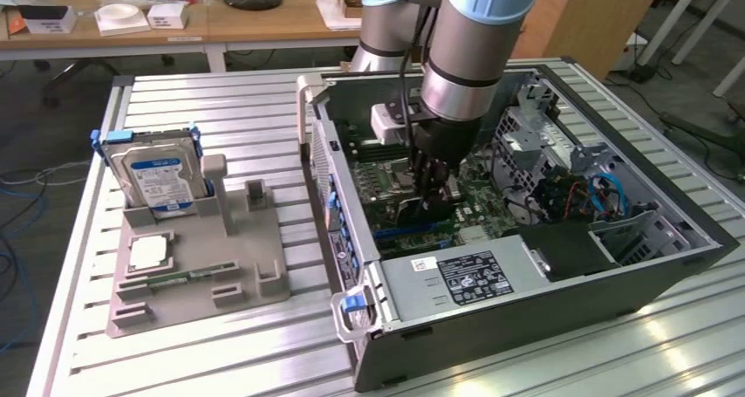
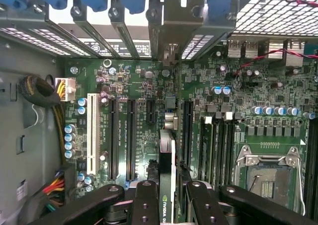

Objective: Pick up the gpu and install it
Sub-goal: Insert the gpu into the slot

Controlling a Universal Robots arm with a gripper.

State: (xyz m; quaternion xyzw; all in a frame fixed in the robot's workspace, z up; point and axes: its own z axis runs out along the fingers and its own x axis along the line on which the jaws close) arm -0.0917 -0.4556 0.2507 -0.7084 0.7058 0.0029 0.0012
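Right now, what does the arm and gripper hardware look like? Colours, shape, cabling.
The arm is a silver-grey tube with pale blue joint caps and a black band. A white block is mounted at the wrist, with a dark cable running up beside it. The gripper is black, with perforated linkage fingers.

The arm's grey and light-blue forearm comes down steeply from the top of the exterior view, wrist pointing almost straight down. Below the wrist hangs the black end effector (image 1: pixel 428 196), fingers directed downward. In the wrist view its two dark fingers (image 2: pixel 145 205) stand close together, side by side, with the linkage arms spread out to either side of them, clamped on the thin edge-on gpu (image 2: pixel 166 185) between them.
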